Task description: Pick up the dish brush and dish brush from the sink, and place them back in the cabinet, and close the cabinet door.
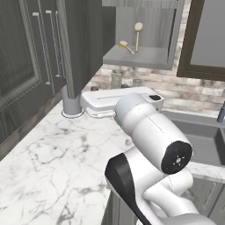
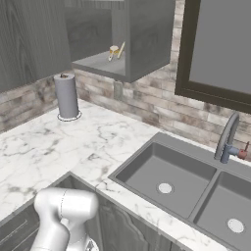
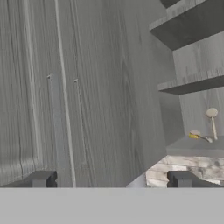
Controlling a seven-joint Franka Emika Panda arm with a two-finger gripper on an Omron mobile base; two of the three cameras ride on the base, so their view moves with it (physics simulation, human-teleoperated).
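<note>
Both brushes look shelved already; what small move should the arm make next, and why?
Probably swing the open gripper behind the cabinet door to push it shut: both dish brushes sit on the cabinet shelf, the sink holds none, and the door stands open.

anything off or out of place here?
Nothing spilled or damaged. Both brushes sit on the cabinet shelf, one upright, one lying; sink basins hold nothing. Cabinet door hangs open.

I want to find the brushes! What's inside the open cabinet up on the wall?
Inside the cabinet, two dish brushes rest on the grey shelf: one brush stands upright against the back, the other brush lies tilted beside it. The open door hides the left part.
</note>
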